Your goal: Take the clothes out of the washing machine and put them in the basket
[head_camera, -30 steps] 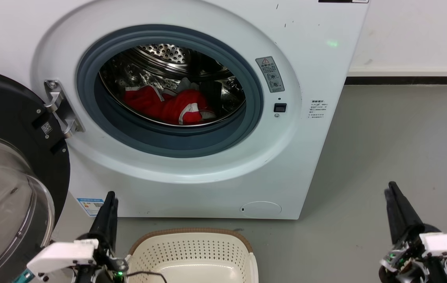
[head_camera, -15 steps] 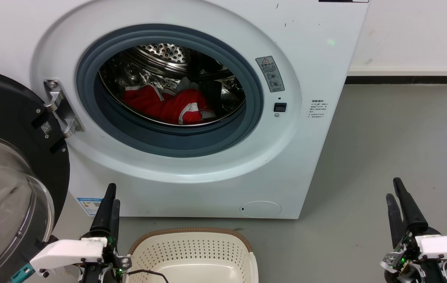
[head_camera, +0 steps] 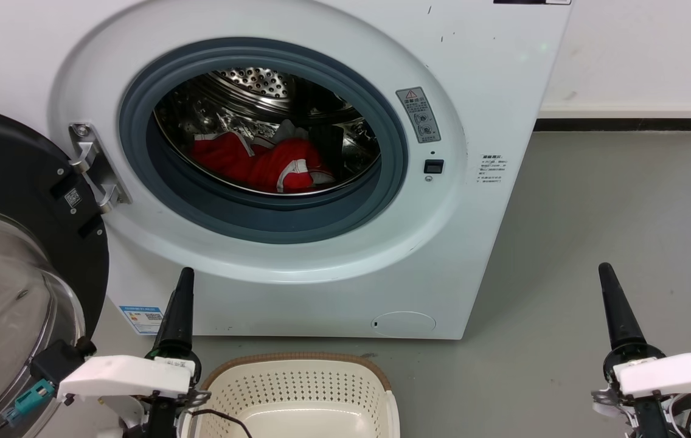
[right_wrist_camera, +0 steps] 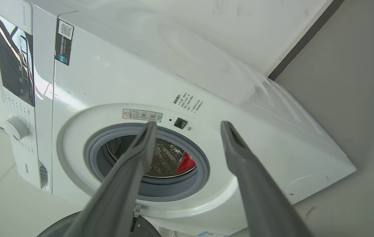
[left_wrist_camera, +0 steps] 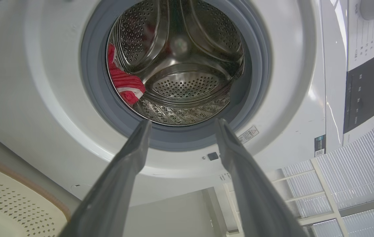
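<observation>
Black-framed glass door (head_camera: 11, 164) swung open at far left. Left gripper (left_wrist_camera: 183, 121): two long dark fingers spread apart, holding nothing, low before large white front-loading washing machine (head_camera: 479, 91), aimed at porthole. Small cream-white perforated plastic basket (head_camera: 297, 358) with brown woven-look rim on grey floor (head_camera: 595, 201), near machine front. Bright red, white-trimmed clothes (head_camera: 260, 163) lie at bottom of shiny perforated steel drum (head_camera: 254, 79). Right gripper (right_wrist_camera: 188, 123) over floor right of machine, fingers also apart, empty.
</observation>
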Robot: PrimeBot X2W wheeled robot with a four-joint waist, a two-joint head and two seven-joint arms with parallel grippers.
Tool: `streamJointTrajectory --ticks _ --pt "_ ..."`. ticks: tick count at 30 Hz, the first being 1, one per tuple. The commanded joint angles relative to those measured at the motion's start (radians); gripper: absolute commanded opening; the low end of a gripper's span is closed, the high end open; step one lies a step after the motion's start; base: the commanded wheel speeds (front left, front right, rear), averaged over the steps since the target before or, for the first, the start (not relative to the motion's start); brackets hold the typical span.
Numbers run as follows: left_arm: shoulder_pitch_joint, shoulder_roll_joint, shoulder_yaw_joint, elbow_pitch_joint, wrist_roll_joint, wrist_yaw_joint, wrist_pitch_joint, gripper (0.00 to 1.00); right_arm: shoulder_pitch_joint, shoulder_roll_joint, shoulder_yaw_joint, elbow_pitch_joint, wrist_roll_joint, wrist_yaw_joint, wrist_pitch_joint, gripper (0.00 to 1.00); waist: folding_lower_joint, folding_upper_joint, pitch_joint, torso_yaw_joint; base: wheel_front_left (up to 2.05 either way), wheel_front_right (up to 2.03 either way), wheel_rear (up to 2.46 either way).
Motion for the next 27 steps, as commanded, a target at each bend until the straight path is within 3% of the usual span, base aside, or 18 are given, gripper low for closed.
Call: streamJointTrajectory --ticks 1,16,27 --pt "-0.026 0.009 -0.008 -0.021 0.045 0.000 -0.011 1.00 -0.004 -0.003 0.004 -0.027 -0.051 0.000 -0.011 1.00 0.0000 0.0000 0.000 0.000 0.00 0.00 0.00" --pt "-0.028 0.016 -0.046 -0.039 0.334 0.000 -0.068 1.00 0.020 -0.003 0.018 -0.019 -0.376 0.000 -0.068 1.00 0.0000 0.0000 -0.002 0.005 0.00 0.00 0.00" --pt "-0.030 0.024 -0.068 -0.033 0.498 0.000 -0.102 1.00 0.026 -0.003 0.016 -0.010 -0.554 0.000 -0.102 1.00 0.0000 0.0000 -0.003 0.007 0.00 0.00 0.00"
